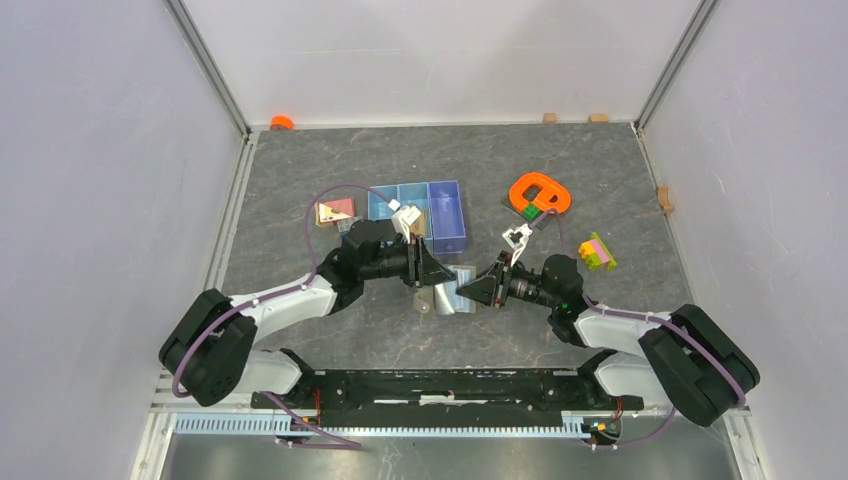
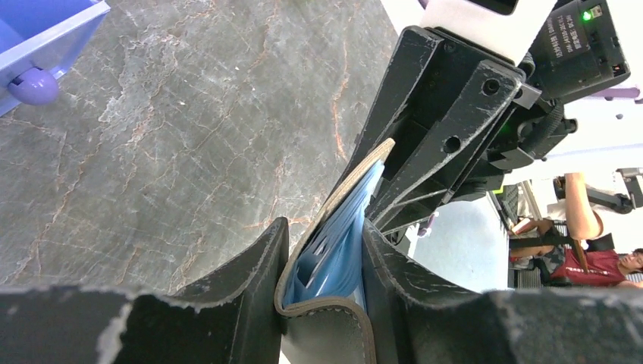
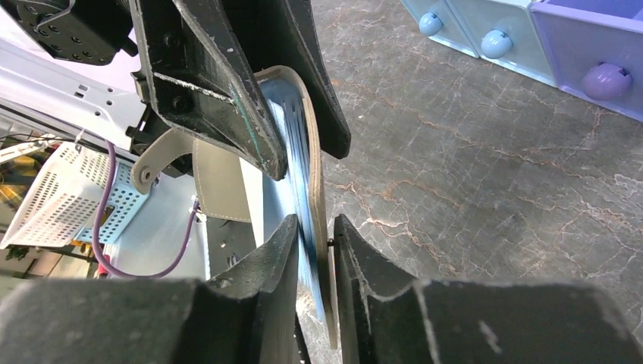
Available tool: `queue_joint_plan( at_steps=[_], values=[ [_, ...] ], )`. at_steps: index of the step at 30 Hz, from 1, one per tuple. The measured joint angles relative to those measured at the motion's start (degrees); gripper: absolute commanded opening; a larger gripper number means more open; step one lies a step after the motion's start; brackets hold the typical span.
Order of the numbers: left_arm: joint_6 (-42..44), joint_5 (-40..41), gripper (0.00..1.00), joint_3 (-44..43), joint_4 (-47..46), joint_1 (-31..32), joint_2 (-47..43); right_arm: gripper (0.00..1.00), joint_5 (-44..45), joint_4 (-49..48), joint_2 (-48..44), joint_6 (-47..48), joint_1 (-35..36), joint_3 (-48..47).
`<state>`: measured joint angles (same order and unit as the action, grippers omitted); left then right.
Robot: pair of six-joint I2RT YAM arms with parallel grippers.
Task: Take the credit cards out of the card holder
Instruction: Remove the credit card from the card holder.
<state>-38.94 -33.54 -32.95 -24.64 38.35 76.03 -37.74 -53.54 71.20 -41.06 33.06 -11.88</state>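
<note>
Grey marbled counter (image 1: 330,160), white walls around it; my list as I see it from the console.

- Card holder (image 1: 455,295): between the two tools at mid-counter, nearer the near edge, turned on edge, partly unfolded, pale blue slotted inside showing.
- Left tool (image 2: 322,243): pinching the card holder at its folded spine, a finger (image 2: 250,273) pressed on each side.
- Right tool (image 3: 315,243): fingers close on either side of one taupe-edged leaf of the holder. I cannot tell whether they press it.
- Blue-and-purple three-compartment tray (image 1: 447,243): toward the far edge, just behind the left tool.
- Orange loop-shaped object (image 1: 520,188): far right of centre.
- Stack of coloured bricks (image 1: 598,250): near the right edge.
- Orange cap (image 1: 281,122): far left corner.
</note>
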Motion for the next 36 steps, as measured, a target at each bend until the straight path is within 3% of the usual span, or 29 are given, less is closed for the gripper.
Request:
queue_joint_plan(
  at_steps=[3, 5, 6, 12, 18, 23, 28, 33, 36],
  values=[
    [-0.3, -1.1, 0.10, 0.3, -1.3, 0.0, 0.0, 0.24, -0.2, -0.5, 0.1, -0.3, 0.0, 0.0],
    [-0.3, -1.2, 0.12, 0.5, -1.7, -0.1, 0.0, 0.07, -0.4, -1.0, 0.1, -0.3, 0.0, 0.0],
    [-0.3, -1.1, 0.17, 0.5, -1.7, -0.2, 0.0, 0.03, -0.6, -1.2, 0.1, -0.4, 0.0, 0.0],
    [-0.1, 1.9, 0.34, 0.2, 2.3, -0.5, -1.8, 0.01, -0.1, -0.1, -1.2, 0.0, -0.1, 0.0],
    [1.6, 14.2, 0.48, -1.4, 13.3, -0.4, -6.1, 0.00, 2.2, 1.6, -2.9, 0.4, -1.2, 0.5],
    [2.0, 19.5, 0.65, -2.0, 18.0, -0.4, -6.4, 0.00, 4.4, 5.1, -5.2, 2.2, -1.2, 0.5],
    [2.3, 23.3, 0.89, -1.9, 21.0, -0.5, -7.9, 0.00, 8.8, 11.3, -7.6, 5.0, -1.3, 0.5],
    [2.6, 26.9, 0.99, 0.5, 21.8, -0.8, -15.4, 0.00, 12.9, 16.7, -7.9, 6.3, -3.0, 0.4],
    [2.6, 27.5, 1.00, 1.3, 21.0, -0.8, -17.8, 0.00, 13.2, 17.2, -7.9, 6.3, -3.4, 0.4]
  ],
)
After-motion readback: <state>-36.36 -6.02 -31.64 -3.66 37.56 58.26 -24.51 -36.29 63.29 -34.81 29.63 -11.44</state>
